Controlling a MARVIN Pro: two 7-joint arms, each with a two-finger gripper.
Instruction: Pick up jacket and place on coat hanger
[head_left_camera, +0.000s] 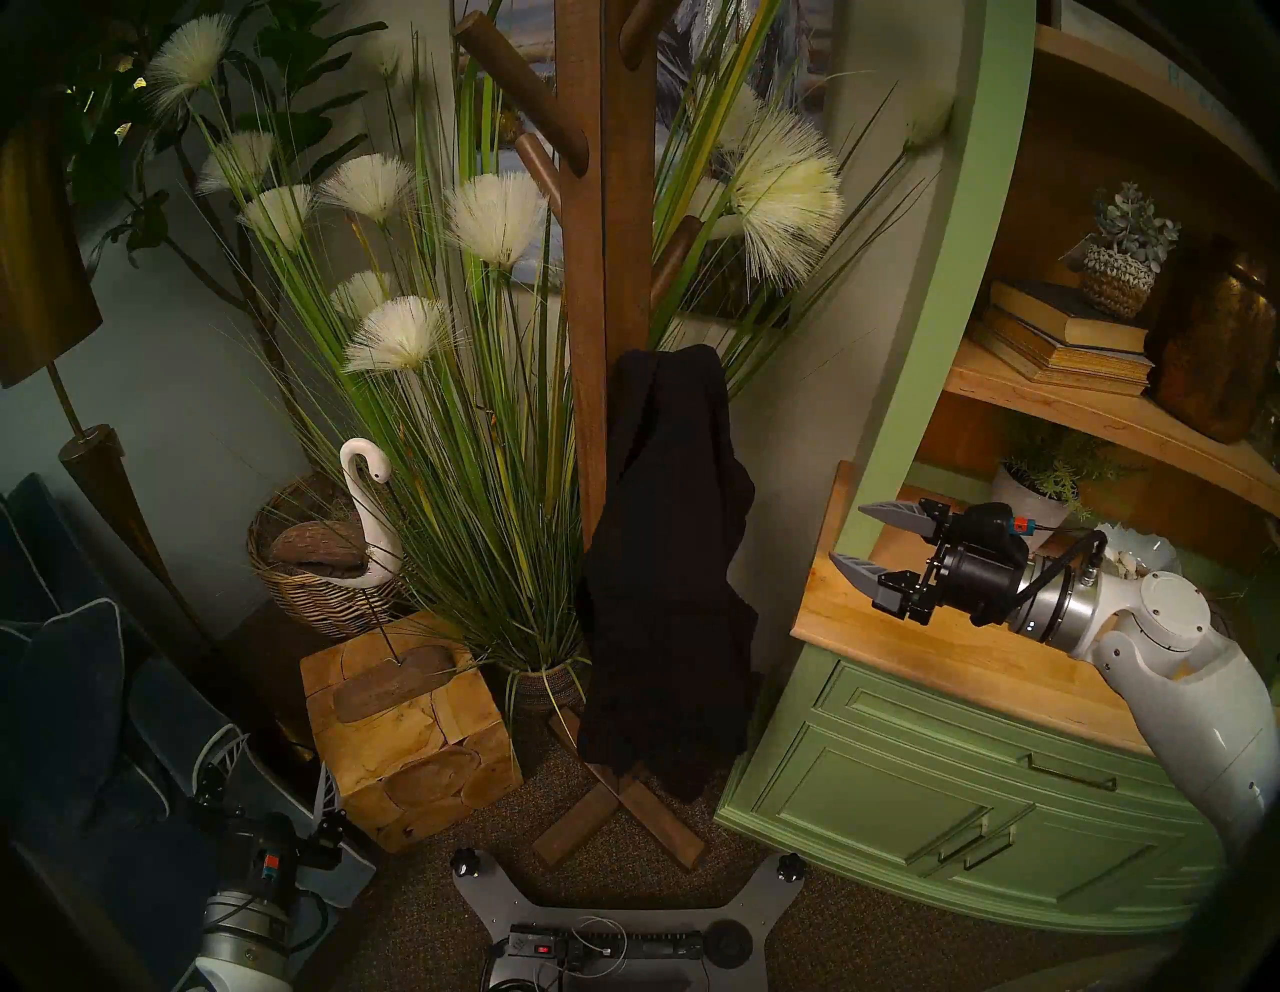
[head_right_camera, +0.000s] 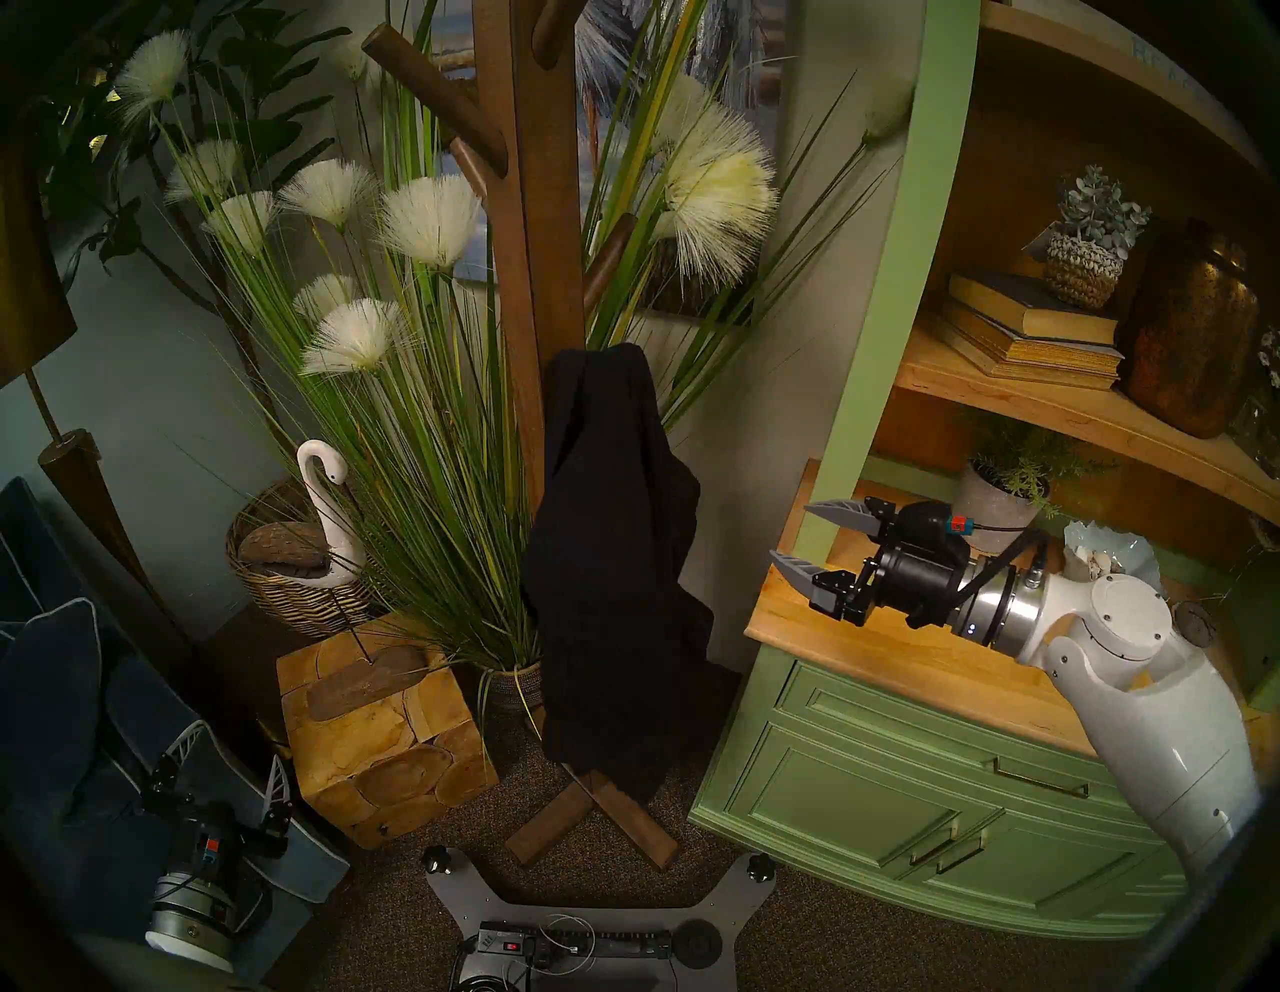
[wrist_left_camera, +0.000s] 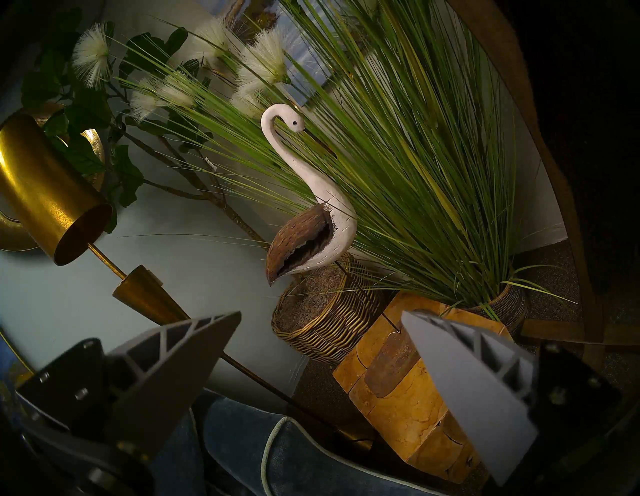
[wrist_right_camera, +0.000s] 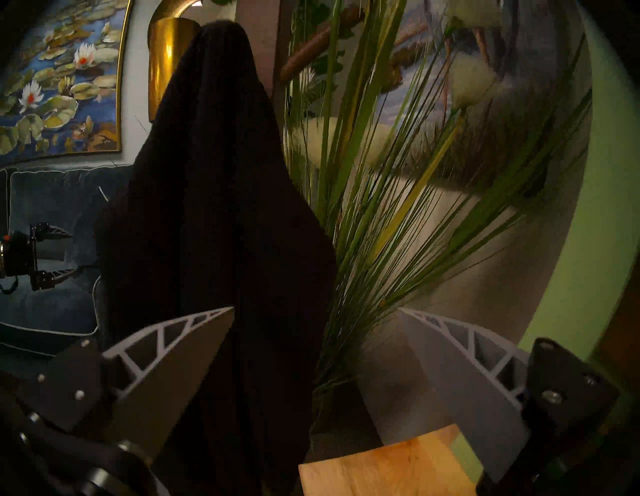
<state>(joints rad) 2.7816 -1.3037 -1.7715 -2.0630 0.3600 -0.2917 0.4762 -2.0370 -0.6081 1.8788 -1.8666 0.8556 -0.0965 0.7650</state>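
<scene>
Jacket (head_left_camera: 668, 568) hangs draped on coat stand (head_left_camera: 606, 228); right gripper (head_left_camera: 855, 537) beside it, left gripper (head_left_camera: 267, 776) low: both spread, empty. Placing looks done; next, retreat clear.

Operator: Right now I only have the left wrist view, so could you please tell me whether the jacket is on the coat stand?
Observer: Yes, the jacket hangs draped from the coat stand, beside its post; the peg under it is hidden.
Operator: Thank you. Is anything gripping it?
Observer: No. The right gripper is open, apart from the cloth, over the green cabinet's wooden counter.
Operator: And how low does the hem reach?
Observer: It reaches down to the stand's X-shaped foot.
</scene>
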